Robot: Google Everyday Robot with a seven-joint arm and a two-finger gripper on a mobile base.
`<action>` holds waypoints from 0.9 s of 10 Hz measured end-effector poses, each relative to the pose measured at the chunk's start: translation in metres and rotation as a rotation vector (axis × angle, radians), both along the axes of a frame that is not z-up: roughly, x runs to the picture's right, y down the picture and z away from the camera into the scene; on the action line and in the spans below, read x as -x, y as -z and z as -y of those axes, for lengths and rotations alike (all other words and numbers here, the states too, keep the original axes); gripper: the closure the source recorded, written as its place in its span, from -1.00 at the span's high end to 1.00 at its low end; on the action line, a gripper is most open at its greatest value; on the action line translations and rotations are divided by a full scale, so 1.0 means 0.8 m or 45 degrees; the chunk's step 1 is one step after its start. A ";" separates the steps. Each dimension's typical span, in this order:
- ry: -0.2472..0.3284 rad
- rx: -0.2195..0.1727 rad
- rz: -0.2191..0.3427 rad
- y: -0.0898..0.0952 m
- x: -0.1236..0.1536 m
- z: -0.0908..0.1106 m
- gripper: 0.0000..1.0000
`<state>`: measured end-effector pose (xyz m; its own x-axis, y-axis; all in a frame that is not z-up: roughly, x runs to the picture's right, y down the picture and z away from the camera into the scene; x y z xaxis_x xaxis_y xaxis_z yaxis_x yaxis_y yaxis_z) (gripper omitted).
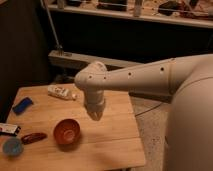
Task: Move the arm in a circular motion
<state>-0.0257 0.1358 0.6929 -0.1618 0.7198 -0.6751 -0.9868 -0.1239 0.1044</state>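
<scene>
The large cream-white arm [150,77] reaches in from the right over the wooden table [110,145]. It bends down at a rounded joint [91,79] with small dark holes. The tapered gripper [94,113] hangs from it and points down above the middle of the table, just right of an orange bowl [66,131]. Nothing shows in it.
On the table lie a white bottle on its side [61,92], a blue sponge [22,105], a dark red object [33,137], a blue lid [12,147] and a white packet [8,129]. A dark shelf unit [130,30] stands behind. The table's right edge is near the arm's body.
</scene>
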 end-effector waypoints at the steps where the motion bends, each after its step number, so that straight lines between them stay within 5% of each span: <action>1: -0.041 -0.004 -0.028 0.001 -0.016 -0.001 -0.82; 6: -0.336 -0.111 -0.183 -0.035 -0.168 0.039 -0.82; 8: -0.361 -0.134 -0.230 -0.057 -0.227 0.073 -0.82; 9: -0.332 -0.151 -0.257 -0.078 -0.256 0.115 -0.82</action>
<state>0.1791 0.0438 0.7554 -0.4724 0.7081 -0.5248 -0.8812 -0.3921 0.2641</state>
